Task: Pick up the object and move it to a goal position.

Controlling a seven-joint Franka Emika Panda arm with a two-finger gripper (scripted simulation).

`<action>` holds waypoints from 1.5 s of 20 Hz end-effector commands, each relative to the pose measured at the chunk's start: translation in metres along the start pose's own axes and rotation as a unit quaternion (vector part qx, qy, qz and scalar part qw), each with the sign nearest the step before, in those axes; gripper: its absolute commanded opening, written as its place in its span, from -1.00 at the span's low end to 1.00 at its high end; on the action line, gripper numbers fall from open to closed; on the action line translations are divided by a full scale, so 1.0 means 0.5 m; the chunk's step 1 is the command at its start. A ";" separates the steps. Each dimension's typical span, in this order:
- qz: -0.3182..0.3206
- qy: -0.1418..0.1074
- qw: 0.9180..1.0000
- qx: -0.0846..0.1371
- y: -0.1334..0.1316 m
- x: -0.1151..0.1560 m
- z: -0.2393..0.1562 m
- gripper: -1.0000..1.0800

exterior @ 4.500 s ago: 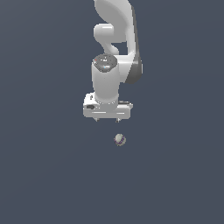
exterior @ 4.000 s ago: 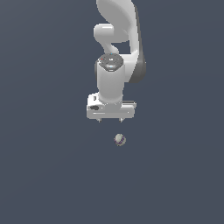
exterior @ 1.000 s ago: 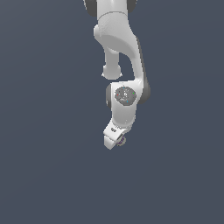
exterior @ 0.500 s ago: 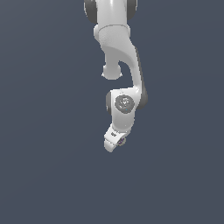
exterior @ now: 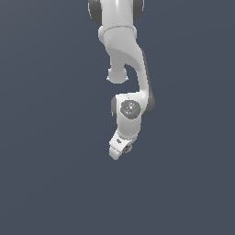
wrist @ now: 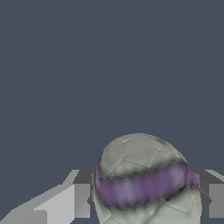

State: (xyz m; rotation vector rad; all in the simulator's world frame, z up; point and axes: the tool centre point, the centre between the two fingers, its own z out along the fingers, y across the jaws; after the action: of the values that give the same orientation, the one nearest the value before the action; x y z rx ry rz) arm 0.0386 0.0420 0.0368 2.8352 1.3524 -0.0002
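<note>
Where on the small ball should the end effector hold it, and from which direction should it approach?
Across the middle, its widest part. The ball is round, so no side is special; fingers should press on two opposite points. In the wrist view the fingers already flank it this way, near the purple band. The end effector appears closed on it.

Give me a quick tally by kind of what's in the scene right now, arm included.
Robot arm: 1, white, with its gripper angled downward
Ball: 1, off-white with a purple band, sitting between the fingers
Total: 2
</note>
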 end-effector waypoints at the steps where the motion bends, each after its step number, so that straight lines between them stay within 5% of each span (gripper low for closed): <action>1: 0.000 0.000 1.000 0.000 0.000 0.000 0.000 -1.00; 11: 0.000 0.000 1.000 0.000 -0.061 0.026 -0.024 -1.00; 24: 0.000 0.000 1.000 0.000 -0.299 0.132 -0.122 -1.00; 30: -0.001 0.000 1.000 0.000 -0.368 0.167 -0.151 -1.00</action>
State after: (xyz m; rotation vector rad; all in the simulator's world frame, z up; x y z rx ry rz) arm -0.0492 0.2158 0.1086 2.8330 1.3568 -0.0014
